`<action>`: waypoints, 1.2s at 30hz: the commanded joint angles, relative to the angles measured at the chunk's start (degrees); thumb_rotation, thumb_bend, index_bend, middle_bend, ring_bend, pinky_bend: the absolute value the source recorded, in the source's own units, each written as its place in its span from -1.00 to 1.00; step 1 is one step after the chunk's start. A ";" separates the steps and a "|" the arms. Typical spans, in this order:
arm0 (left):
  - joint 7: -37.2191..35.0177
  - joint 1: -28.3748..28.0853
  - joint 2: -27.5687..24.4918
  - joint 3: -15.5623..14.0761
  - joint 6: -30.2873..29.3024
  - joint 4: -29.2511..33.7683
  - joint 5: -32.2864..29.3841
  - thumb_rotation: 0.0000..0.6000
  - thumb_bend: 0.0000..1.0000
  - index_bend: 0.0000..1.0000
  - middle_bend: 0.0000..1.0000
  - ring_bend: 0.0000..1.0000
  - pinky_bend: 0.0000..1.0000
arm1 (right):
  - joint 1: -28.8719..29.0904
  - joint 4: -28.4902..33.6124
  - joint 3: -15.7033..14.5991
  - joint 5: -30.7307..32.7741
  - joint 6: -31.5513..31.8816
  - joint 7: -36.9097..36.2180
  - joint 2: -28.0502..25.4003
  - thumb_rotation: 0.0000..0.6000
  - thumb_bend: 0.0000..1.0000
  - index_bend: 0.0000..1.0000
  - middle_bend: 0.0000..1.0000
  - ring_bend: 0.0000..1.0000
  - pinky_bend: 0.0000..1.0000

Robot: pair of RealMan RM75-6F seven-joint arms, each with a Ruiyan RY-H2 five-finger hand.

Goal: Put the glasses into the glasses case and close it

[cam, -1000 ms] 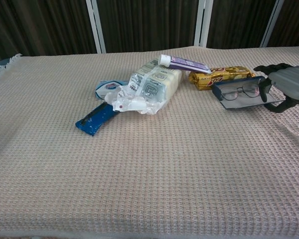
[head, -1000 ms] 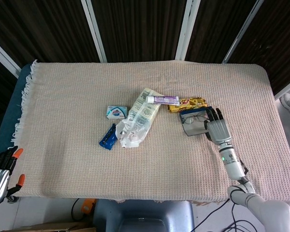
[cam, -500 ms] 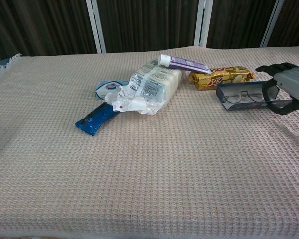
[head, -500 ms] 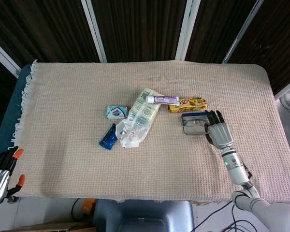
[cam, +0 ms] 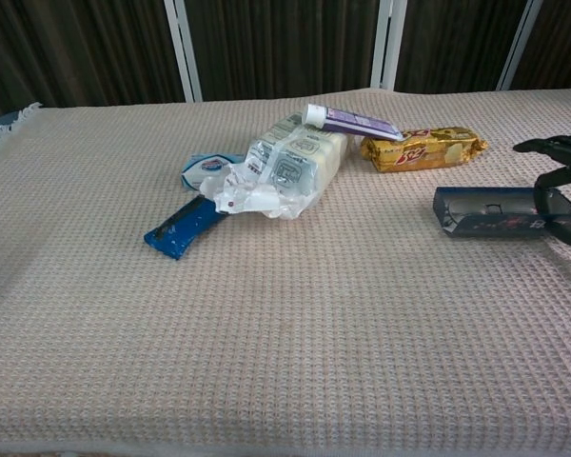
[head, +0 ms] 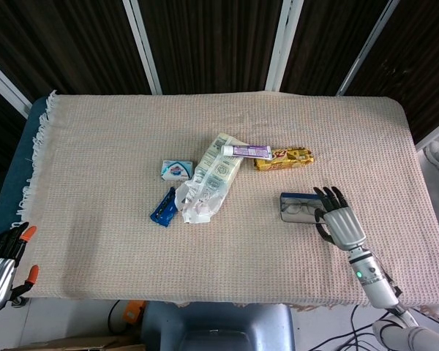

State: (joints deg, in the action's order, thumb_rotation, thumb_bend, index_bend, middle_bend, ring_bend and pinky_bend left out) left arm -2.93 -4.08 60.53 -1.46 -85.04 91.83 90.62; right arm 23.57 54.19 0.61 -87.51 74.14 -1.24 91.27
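Gripping the glasses case (head: 301,208) at its right end, the right hand (head: 340,221) sat in the lower right of the head view, fingers curled round the case's end; the chest view showed its dark fingers (cam: 553,177) wrapped over the case (cam: 490,211) at the right edge of the frame. The glasses (head: 298,208) lay inside the case, visible through its open top in the head view; the chest view showed some of the inside above the dark blue side wall. Left hand (head: 0,261) hung at the lower left corner, off the table, fingers loosely apart, holding nothing. Centre of the cloth-covered table (head: 95,161) held a toothpaste tube (head: 246,151), gold snack pack (head: 283,157), crumpled wrapper bag (head: 208,183), blue packet (head: 163,207) and small box (head: 175,170), well apart from the case.
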 commanded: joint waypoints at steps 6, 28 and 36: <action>-0.06 0.05 -0.02 -0.02 -0.06 -0.02 0.02 1.00 -0.11 -1.00 -1.00 -1.00 -0.81 | -1.05 8.80 0.67 0.57 -0.02 -3.07 -4.92 1.00 0.31 0.48 -0.67 -1.00 -1.00; 0.86 -0.45 0.15 0.22 1.30 0.17 -1.02 1.00 -0.11 -1.00 -1.00 -1.00 -0.81 | 4.59 9.34 8.18 13.96 -17.49 -5.97 -5.35 1.00 0.31 0.48 -0.67 -1.00 -0.99; 0.86 -0.50 0.14 0.25 1.43 0.24 -1.18 1.00 -0.11 -1.00 -1.00 -1.00 -0.81 | 5.98 6.29 8.75 14.86 -19.42 -5.06 -3.24 1.00 0.31 0.48 -0.67 -1.00 -0.99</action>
State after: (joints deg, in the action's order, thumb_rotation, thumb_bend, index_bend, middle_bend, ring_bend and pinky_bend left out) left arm -2.07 -4.58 60.66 -1.21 -83.60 92.07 89.43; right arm 29.36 60.77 9.27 -72.75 54.86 -6.48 87.77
